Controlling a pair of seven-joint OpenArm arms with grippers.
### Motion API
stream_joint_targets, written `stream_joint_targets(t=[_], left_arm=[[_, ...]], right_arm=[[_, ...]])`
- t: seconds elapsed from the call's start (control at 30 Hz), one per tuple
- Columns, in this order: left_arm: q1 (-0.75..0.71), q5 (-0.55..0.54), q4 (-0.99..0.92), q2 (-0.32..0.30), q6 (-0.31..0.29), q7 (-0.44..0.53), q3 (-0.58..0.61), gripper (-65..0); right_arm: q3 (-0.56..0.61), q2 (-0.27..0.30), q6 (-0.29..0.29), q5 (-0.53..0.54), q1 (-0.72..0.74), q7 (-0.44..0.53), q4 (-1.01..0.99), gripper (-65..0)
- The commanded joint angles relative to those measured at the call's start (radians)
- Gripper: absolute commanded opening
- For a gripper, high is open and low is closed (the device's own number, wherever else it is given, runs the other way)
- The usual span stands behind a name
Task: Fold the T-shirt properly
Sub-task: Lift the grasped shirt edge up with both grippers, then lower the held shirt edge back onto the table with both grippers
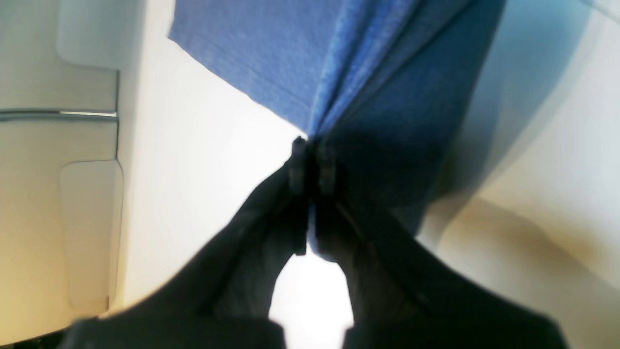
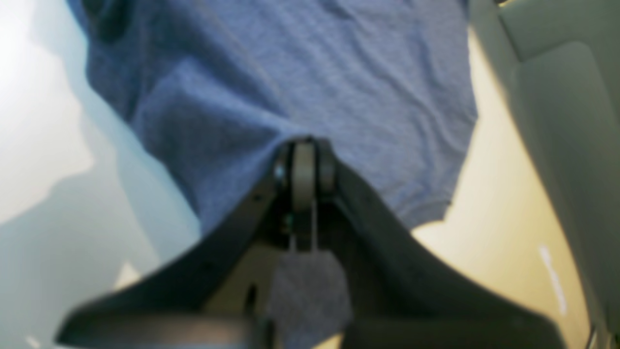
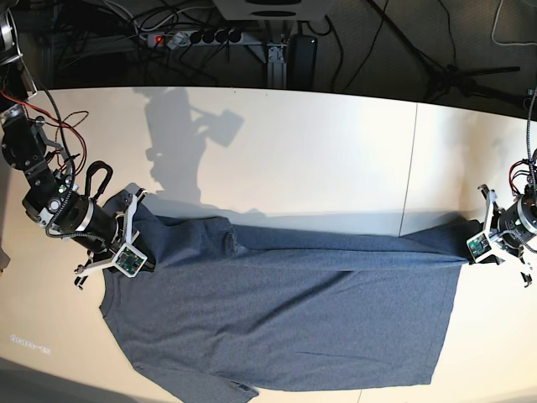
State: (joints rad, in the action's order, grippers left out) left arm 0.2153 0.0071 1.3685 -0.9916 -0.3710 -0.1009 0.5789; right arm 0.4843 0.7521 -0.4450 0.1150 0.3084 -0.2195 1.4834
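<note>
The blue-grey T-shirt [image 3: 285, 311] lies stretched across the white table [image 3: 319, 151], plain side up, with no lettering showing. My left gripper [image 3: 466, 243] at the right of the base view is shut on the shirt's right-hand edge; in the left wrist view [image 1: 311, 145] a pinched fold of blue cloth [image 1: 300, 58] fans out from the closed jaws. My right gripper [image 3: 141, 220] at the left of the base view is shut on the shirt's upper left corner; in the right wrist view [image 2: 304, 145] cloth [image 2: 300, 82] spreads away from the tips.
The shirt's near edge [image 3: 243, 391] runs close to the table's front edge. A seam in the tabletop [image 3: 409, 168] runs front to back on the right. Cables, a power strip [image 3: 197, 37] and stands lie behind the table's far edge.
</note>
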Motion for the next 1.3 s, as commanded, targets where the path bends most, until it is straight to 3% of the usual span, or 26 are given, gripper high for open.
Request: stream_joint_targets(t=[0.0, 0.17, 0.3, 0.43, 0.57, 0.8, 0.83, 0.93, 1.0, 1.03, 1.13, 1.17, 1.27], left_arm=[[0.036, 0.01, -0.006, -0.019, 0.0, 0.008, 0.006, -65.0], [0.121, 0.05, -0.07, 0.004, 0.004, 0.016, 0.127, -65.0], [0.19, 0.064, -0.134, 0.037, 0.058, 0.019, 0.178, -65.0], [0.256, 0.058, -0.201, 0.081, 0.055, 0.019, 0.179, -65.0], [0.295, 0.056, -0.24, 0.117, 0.016, 0.019, 0.196, -65.0], [0.343, 0.069, -0.27, 0.144, 0.011, 0.018, 0.338, -65.0], [0.351, 0.076, -0.277, 0.149, 0.012, 0.018, 0.353, -63.9], [0.369, 0.07, -0.296, 0.162, 0.022, -0.005, 0.367, -48.0], [0.377, 0.046, -0.298, 0.164, 0.068, -0.037, 0.367, -43.8], [0.383, 0.029, -0.297, 0.164, 0.092, -0.055, 0.367, -43.8], [0.41, -0.037, -0.296, 0.164, 0.191, -0.119, 0.367, -43.8], [0.426, -0.076, -0.296, 0.163, 0.195, -0.137, 0.367, -43.8], [0.47, -0.19, -0.295, 0.163, 0.195, -0.192, 0.357, -43.8]], right_arm=[[0.002, 0.005, -0.079, -0.005, 0.039, 0.017, -0.004, -65.0], [0.048, -0.047, -0.079, -0.025, 0.103, 0.0, -0.08, -65.0], [0.048, -0.063, -0.08, -0.026, 0.117, -0.003, -0.102, -65.0], [0.048, -0.074, -0.08, -0.029, 0.116, -0.006, -0.106, -65.0], [0.048, -0.085, -0.08, -0.029, 0.115, -0.006, -0.122, -65.0], [0.048, -0.1, -0.08, -0.03, 0.115, -0.006, -0.148, -65.0], [0.048, -0.102, -0.08, -0.029, 0.115, -0.006, -0.148, -65.0], [0.048, -0.102, -0.079, -0.029, 0.115, -0.005, -0.148, -65.0], [0.048, -0.102, -0.079, -0.029, 0.115, -0.005, -0.148, -65.0], [0.048, -0.102, -0.079, -0.029, 0.115, -0.005, -0.148, -61.5], [0.048, -0.102, -0.075, -0.028, 0.115, -0.003, -0.148, -28.4], [0.048, -0.102, -0.075, -0.027, 0.116, 0.003, -0.148, -23.0], [0.032, -0.105, -0.045, 0.007, 0.118, 0.015, -0.143, -21.8]])
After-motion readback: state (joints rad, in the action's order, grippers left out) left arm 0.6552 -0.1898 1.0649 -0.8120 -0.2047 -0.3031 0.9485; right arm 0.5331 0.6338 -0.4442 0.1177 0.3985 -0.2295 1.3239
